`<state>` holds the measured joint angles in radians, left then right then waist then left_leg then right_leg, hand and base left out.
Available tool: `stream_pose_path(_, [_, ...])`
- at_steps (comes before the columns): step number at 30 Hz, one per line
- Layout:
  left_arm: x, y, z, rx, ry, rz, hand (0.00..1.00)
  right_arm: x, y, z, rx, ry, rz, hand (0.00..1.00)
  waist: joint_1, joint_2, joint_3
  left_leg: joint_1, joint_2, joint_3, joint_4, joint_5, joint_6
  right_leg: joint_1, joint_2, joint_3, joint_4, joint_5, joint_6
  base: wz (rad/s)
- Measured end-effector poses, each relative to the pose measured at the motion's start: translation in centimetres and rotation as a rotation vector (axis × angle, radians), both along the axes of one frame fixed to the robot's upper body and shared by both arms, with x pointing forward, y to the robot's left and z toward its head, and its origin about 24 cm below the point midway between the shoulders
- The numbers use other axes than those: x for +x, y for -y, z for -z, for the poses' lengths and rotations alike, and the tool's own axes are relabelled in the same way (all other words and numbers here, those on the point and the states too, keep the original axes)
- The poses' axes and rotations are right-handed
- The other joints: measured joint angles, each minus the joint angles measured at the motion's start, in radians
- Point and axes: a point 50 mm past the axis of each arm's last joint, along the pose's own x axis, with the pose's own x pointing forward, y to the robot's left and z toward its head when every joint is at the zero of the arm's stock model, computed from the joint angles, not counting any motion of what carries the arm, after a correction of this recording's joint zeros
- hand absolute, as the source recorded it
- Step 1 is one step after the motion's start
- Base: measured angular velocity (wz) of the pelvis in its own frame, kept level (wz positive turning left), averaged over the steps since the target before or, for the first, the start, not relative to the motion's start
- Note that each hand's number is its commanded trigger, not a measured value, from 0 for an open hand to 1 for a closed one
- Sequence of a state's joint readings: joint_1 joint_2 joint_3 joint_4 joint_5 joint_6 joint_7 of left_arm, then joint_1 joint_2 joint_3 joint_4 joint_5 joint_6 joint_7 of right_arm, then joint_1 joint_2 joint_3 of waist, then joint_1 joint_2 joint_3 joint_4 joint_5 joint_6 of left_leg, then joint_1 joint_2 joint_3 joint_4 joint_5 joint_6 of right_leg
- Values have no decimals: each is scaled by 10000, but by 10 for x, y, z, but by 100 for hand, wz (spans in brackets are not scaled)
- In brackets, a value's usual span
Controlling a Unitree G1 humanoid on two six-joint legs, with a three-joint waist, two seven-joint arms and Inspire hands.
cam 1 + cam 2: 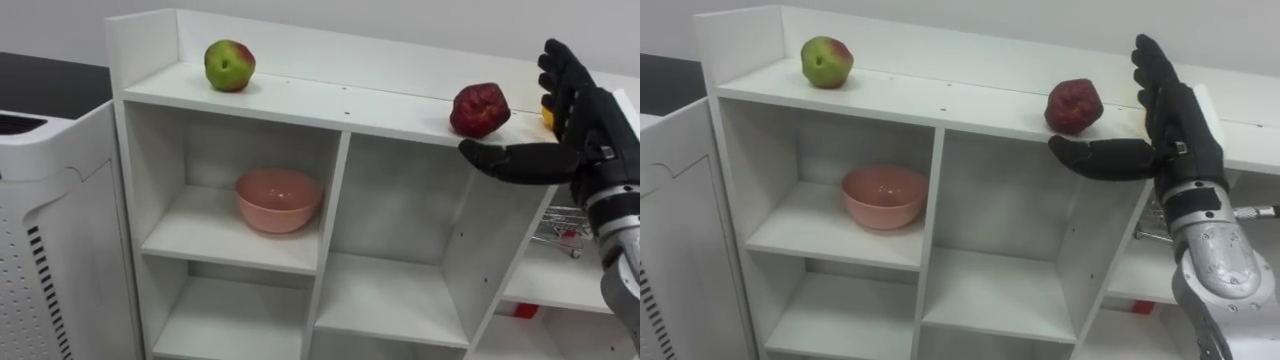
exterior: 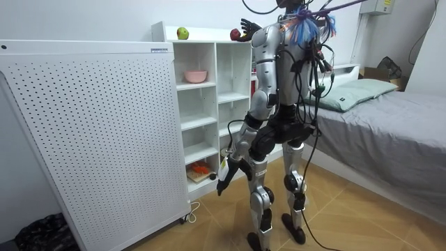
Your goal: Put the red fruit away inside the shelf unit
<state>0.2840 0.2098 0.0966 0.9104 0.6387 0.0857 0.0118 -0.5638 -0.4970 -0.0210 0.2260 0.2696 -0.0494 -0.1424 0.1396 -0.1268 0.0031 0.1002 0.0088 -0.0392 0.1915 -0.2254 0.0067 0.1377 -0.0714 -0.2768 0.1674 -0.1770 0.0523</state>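
Note:
A green apple (image 1: pixel 229 65) with a red blush sits at the left of the white closet's top board (image 1: pixel 330 100). Further right on the same board lies a dark red apple (image 1: pixel 479 109). My right hand (image 1: pixel 580 125) is raised just to the right of the red apple, open, fingers up and thumb stretched out left below the fruit, not touching it. A bit of yellow fruit (image 1: pixel 547 116) peeks out behind that hand. A pink bowl (image 1: pixel 278 198) stands in the upper left compartment. In the room view I stand facing the closet and my left hand (image 2: pixel 224 181) hangs by my thigh.
A white perforated panel (image 1: pixel 50 230) stands close on the closet's left. A small wire cart (image 1: pixel 560 235) and a red item (image 1: pixel 520 310) are on lower shelves at the right. A bed (image 2: pixel 390 132) is to my right. The middle compartments hold nothing.

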Motion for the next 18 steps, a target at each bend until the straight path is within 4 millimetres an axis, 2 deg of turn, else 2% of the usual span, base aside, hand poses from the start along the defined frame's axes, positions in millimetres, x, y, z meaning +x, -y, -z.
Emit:
stream_pose_path(5, [2,0,-1,-2,68,26,0,1,-3,1,-131,-118,-274,2,32,-2,-1,1,0,-17,5,0,0,1,0,-2,3,0,0,0])
stream_pose_path(8, [3,0,-1,10,97,37,0,1,-5,3,-227,-222,-450,16,25,-2,-1,1,0,-23,10,1,-2,1,1,-5,3,0,0,0])
stream_pose_path(10, [2,-1,-1,26,78,40,0,3,-5,6,-346,-436,-541,76,36,-16,-12,0,0,-32,9,0,-2,1,1,-11,2,0,0,0])
stream_pose_path(11, [2,-2,-1,37,73,43,0,4,-5,7,-381,-512,-538,93,31,-23,-16,-4,-1,-41,9,1,-2,1,1,-14,2,0,0,0])
stream_pose_path(12, [2,-2,-2,61,75,53,0,5,-4,9,-406,-637,-491,100,30,-39,-27,-9,-1,-48,8,1,-2,-3,1,-18,3,0,0,0])
stream_pose_path(18, [2,-6,-3,163,76,83,0,8,6,3,-578,-704,-221,100,43,-51,-36,-8,-3,-78,1,1,-2,1,1,-48,0,0,0,0])
